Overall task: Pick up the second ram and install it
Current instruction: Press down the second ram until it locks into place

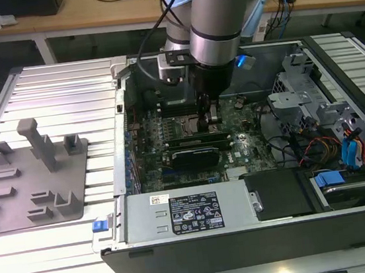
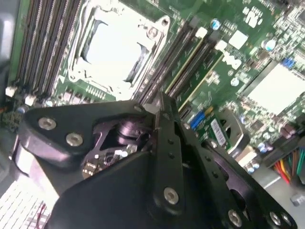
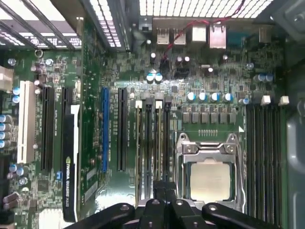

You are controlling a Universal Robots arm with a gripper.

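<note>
My gripper [image 1: 208, 116] reaches down into the open computer case [image 1: 128, 183], onto the motherboard's memory slots next to the CPU socket [image 3: 209, 179]. In both wrist views its black fingers [image 3: 163, 187] are pressed together over one end of those slots [image 2: 159, 102]. I see nothing between them. A slim ram stick with a greenish board [image 2: 198, 78] stands seated in a slot just beside the fingertips, along with a darker stick. In the exterior view the sticks [image 1: 196, 137] lie just below the gripper.
A broad black card [image 3: 70, 162] sits in a slot beyond the memory slots [image 1: 195, 155]. The power supply [image 1: 185, 213] and drive cage [image 1: 298, 105] crowd the case. A grey parts holder [image 1: 31, 181] lies on the slatted table at the exterior view's left.
</note>
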